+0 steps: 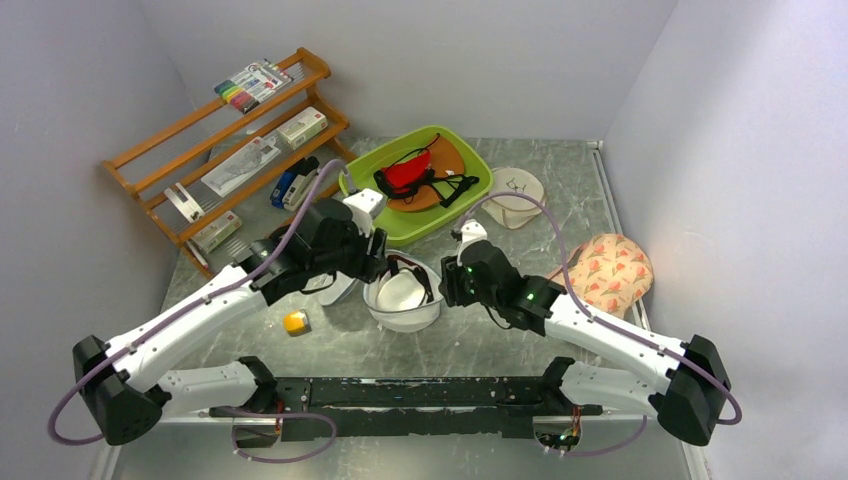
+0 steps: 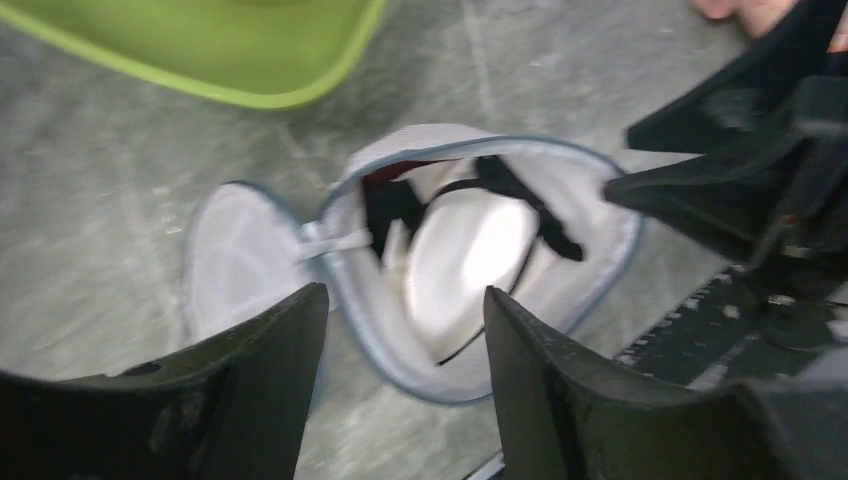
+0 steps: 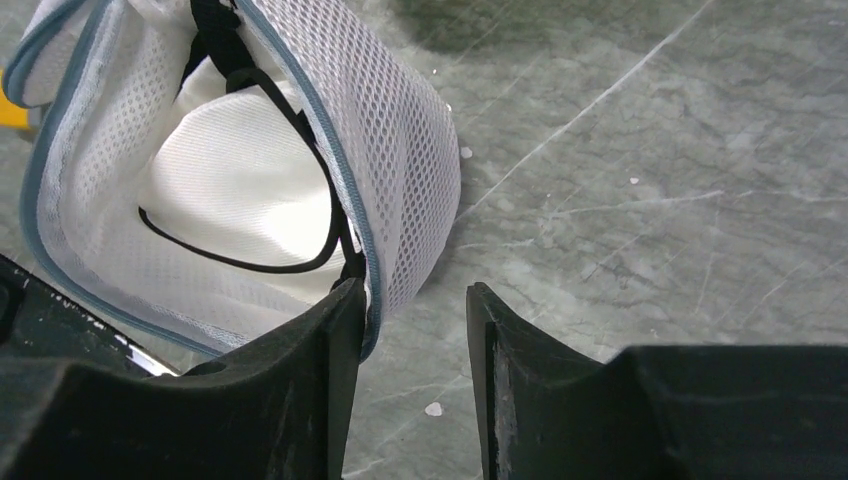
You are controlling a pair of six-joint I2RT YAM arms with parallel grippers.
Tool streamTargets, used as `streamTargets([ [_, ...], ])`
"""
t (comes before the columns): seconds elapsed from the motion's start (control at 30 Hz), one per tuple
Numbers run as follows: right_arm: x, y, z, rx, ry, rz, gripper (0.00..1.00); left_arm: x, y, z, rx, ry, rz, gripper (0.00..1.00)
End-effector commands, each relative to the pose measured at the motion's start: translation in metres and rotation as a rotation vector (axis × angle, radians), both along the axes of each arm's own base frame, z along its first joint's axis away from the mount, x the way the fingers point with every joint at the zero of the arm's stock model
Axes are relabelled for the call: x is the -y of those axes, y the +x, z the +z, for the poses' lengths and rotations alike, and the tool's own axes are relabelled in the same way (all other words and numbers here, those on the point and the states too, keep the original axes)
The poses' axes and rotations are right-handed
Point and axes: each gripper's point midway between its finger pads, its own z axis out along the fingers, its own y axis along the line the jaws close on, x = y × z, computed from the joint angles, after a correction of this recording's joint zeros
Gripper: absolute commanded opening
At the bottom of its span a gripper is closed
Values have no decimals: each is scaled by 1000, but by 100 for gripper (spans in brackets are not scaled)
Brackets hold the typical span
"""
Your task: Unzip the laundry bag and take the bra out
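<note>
White round mesh laundry bag (image 1: 404, 305) with a grey-blue zipper rim: frame centre on the grey marbled desk (image 1: 400, 350), unzipped, between both arms.
Left wrist: left end effector (image 2: 405, 295) released over the opening, probably lining up on the dark maroon fabric bra (image 2: 388, 185) inside.
Right wrist: right end effector (image 3: 412, 290) released, one finger at the rim, likely steadying it.

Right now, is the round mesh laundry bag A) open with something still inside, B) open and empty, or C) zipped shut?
A: the laundry bag gapes open at its rim, and dark straps lie over a pale cup inside it.
</note>
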Motion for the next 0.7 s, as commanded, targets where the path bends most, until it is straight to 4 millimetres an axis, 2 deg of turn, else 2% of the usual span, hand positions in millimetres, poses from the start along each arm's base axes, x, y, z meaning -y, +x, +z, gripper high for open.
streamTargets([
  [0.0, -6, 1, 3, 7, 71, -16, 41, 57, -12, -4, -95, -217, -167, 65],
  [0.1, -4, -4, -2, -4, 82, -7, 38, 71, -13, -26, -166, -205, -213, 54],
  [0.2, -5, -6, -3, -7, 104, -9, 32, 75, -14, -43, -218, -159, -228, 45],
  [0.27, -9, -5, 0, -1, 119, -4, 31, 71, -12, -48, -213, -129, -222, 45],
  [0.43, -16, 0, 2, 5, 111, 15, 28, 58, -11, -58, -193, -69, -201, 53],
  [0.57, -15, -1, 0, 8, 107, 21, 26, 56, -11, -73, -206, -43, -210, 53],
  [0.67, -14, 0, 0, 17, 113, 13, 26, 53, -4, -81, -194, 9, -198, 53],
])
